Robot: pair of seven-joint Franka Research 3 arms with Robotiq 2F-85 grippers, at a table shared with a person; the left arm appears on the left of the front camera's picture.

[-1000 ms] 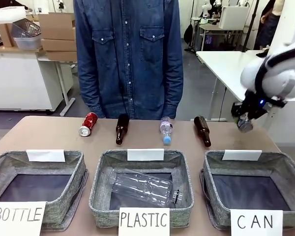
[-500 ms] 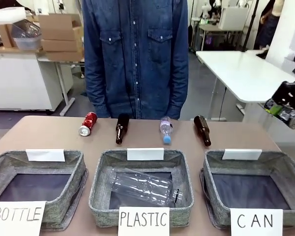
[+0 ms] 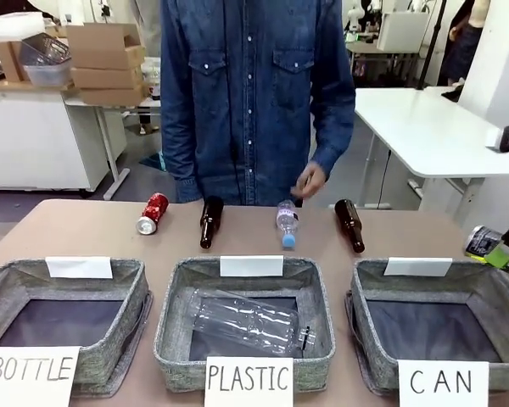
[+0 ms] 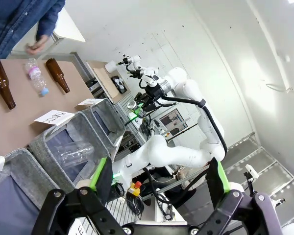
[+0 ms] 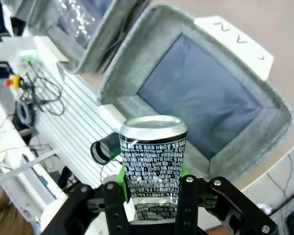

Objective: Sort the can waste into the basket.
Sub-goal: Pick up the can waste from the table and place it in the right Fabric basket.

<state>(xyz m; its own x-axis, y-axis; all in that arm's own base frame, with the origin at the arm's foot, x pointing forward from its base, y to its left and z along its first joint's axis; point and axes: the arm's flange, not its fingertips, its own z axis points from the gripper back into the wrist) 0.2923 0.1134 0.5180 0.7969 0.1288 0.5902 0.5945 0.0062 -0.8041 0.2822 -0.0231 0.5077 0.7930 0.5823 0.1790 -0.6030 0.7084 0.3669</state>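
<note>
**Front view:** the right gripper [image 3: 500, 252], at the picture's right edge, is clamped on the black can [image 3: 482, 242], near the far right corner of the basket [image 3: 369, 280] (signed "CAN"). The red can [image 3: 153, 213] lies at the counter's [image 3: 246, 239] far side.

**Left wrist view:** the left gripper [image 4: 160, 169] has its jaws wide apart, with nothing between them.

**Right wrist view:** the right gripper [image 5: 152, 188] grips the black can [image 5: 153, 156], with the basket [image 5: 127, 54] beyond it.

light: bright, even | shadows: soft | wrist views: wide-angle edge distortion
</note>
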